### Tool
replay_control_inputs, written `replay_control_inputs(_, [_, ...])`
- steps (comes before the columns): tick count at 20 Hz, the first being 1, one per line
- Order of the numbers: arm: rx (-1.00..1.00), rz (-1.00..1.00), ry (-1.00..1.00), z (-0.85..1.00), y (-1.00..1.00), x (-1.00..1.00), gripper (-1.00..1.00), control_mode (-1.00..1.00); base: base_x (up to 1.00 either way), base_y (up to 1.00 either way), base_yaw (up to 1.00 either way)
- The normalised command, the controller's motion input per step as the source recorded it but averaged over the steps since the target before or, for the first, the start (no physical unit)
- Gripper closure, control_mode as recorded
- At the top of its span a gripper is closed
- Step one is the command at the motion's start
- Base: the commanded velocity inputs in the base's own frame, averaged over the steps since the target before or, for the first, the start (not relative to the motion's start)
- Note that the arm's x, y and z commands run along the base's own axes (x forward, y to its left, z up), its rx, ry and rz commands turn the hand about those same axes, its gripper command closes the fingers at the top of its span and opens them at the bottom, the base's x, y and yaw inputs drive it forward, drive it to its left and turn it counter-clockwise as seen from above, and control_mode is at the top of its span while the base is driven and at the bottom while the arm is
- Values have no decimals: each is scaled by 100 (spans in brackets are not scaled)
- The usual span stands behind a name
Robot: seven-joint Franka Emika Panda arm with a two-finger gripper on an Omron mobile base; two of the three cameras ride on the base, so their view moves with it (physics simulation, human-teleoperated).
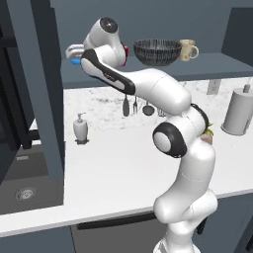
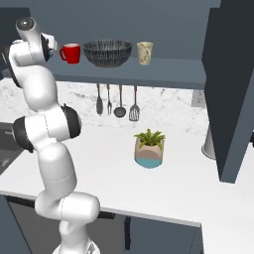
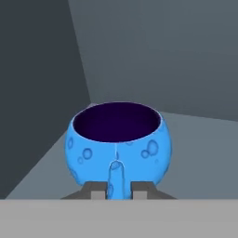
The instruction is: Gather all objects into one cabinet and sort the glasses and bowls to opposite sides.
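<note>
My gripper [image 3: 117, 190] is at the left end of the dark cabinet's shelf [image 1: 217, 66], its two fingertips [image 3: 95, 189] on either side of the handle of the small blue mug [image 3: 118, 146]. The mug sits upright on the shelf in the corner by the cabinet's side wall. In the left base view the gripper [image 1: 73, 55] shows a sliver of blue under it. To the right along the shelf stand the red cup [image 2: 70, 53], the wide dark striped bowl [image 2: 107, 52] and the beige mug [image 2: 144, 52].
On the white counter below are a white soap dispenser [image 1: 80, 128], a teal plant pot [image 2: 149, 151] and a grey roll [image 1: 239, 111]. Utensils [image 2: 119, 101] hang under the shelf. Open cabinet doors [image 1: 47, 99] [image 2: 230, 99] flank the shelf. A sink [image 1: 24, 192] lies at the left.
</note>
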Motion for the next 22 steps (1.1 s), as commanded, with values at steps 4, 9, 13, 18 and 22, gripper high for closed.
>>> replay_control_inputs(4, [0, 0, 2, 0, 0, 0, -100, -100, 0, 0, 0])
replay_control_inputs(9, [0, 0, 0, 0, 0, -8, -100, -100, 0, 0, 0])
replay_control_inputs(13, [0, 0, 0, 0, 0, -31, -100, -100, 0, 0, 0])
replay_control_inputs(18, [0, -7, 0, 0, -10, -58, -100, -100, 0, 0, 0])
replay_control_inputs(22, [0, -12, 0, 0, -25, -56, -100, -100, 0, 0, 0])
